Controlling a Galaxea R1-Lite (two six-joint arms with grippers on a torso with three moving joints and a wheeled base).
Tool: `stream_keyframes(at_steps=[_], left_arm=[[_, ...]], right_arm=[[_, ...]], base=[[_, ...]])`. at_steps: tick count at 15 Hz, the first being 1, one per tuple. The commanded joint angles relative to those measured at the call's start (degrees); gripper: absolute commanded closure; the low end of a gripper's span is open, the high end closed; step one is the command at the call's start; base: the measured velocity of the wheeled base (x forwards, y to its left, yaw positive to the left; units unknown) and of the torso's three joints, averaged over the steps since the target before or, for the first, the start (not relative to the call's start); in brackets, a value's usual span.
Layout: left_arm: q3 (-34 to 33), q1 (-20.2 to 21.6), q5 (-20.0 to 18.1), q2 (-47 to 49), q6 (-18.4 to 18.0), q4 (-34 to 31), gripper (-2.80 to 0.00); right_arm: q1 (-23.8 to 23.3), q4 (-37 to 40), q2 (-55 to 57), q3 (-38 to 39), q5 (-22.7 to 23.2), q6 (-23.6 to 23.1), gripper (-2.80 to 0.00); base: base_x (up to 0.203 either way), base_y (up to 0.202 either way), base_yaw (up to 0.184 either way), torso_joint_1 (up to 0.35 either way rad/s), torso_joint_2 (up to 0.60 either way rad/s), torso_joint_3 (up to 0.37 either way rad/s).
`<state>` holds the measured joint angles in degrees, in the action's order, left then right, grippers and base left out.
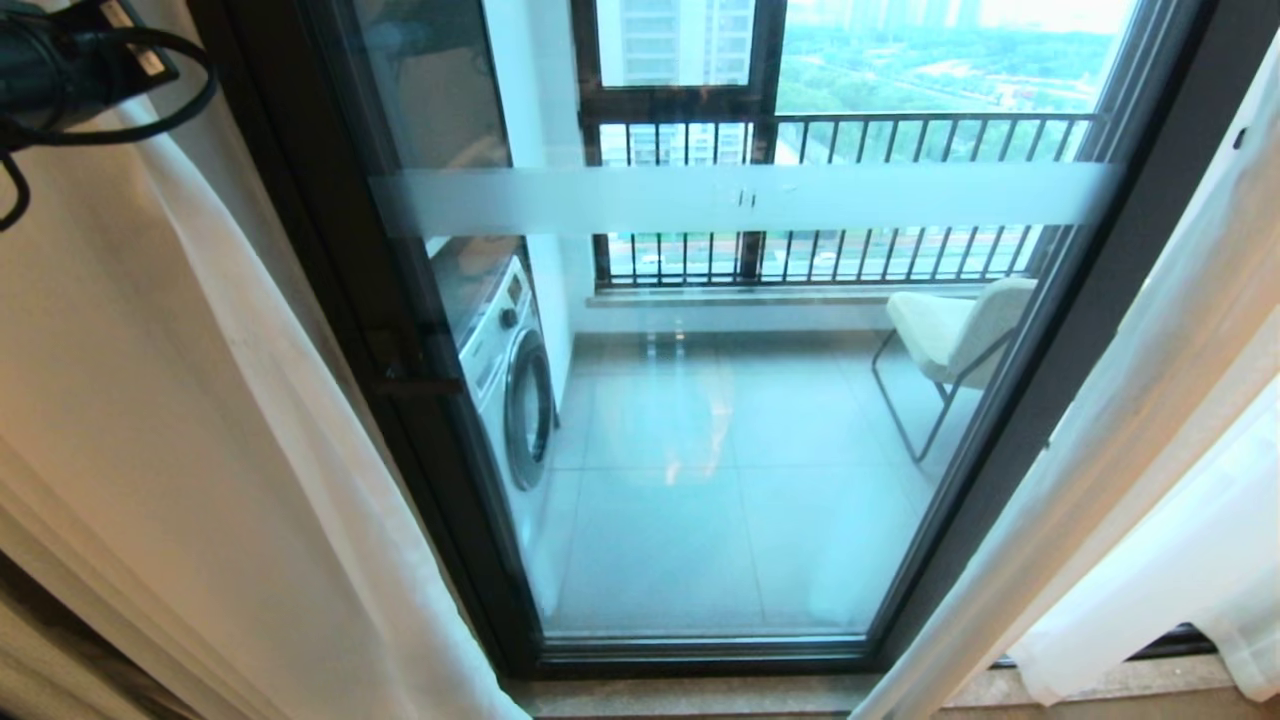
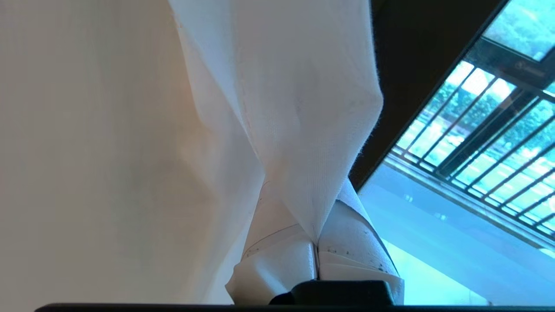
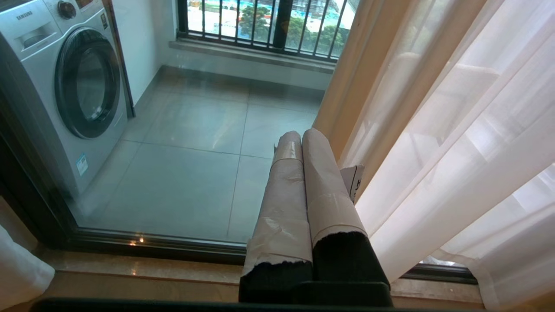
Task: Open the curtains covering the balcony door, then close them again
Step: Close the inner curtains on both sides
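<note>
The curtains are parted to both sides of the balcony door [image 1: 700, 450], whose dark-framed glass with a frosted stripe is uncovered. The left sheer curtain [image 1: 300, 450] hangs beside the frame. My left arm [image 1: 60, 60] is high at the upper left of the head view. In the left wrist view, my left gripper [image 2: 315, 234] is shut on a bunched fold of that sheer curtain [image 2: 295, 108], with its taped fingers [image 2: 277, 260] pressed together around the fabric. The right sheer curtain [image 1: 1130, 400] hangs free. My right gripper [image 3: 302, 135] is shut and holds nothing, low beside the right curtain [image 3: 455, 151].
Thick beige drapes [image 1: 100, 400] hang behind the left sheer panel. Through the glass stand a washing machine [image 1: 510, 380], a pale chair [image 1: 950, 340] and a black-barred railing [image 1: 850, 130]. A stone sill [image 1: 700, 695] runs under the door.
</note>
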<state>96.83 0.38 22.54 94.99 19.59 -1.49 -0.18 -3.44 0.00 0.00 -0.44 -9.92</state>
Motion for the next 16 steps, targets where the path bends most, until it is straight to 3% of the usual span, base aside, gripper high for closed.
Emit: stream_keyframes(at_steps=[1,4,16], left_arm=[[0.0,-0.7,0.1,0.5,0.1,0.2,0.00],[0.0,-1.0,0.1,0.5,0.1,0.1,0.00],[-0.3,-1.2,0.3,-0.3,0.0,-0.2,0.00]], right_arm=[[0.0,0.0,0.0,0.0,0.0,-0.1,0.00],[0.0,-0.1,0.0,0.0,0.0,-0.1,0.00],[0.0,-0.1,0.0,0.0,0.0,-0.1,0.00]], base=[[0.000,0.000,0.000,0.000,0.00,0.000],[-0.001,-0.081,0.006,0.000,0.00,0.003],[0.000,-0.190,0.001,0.003,0.00,0.002]])
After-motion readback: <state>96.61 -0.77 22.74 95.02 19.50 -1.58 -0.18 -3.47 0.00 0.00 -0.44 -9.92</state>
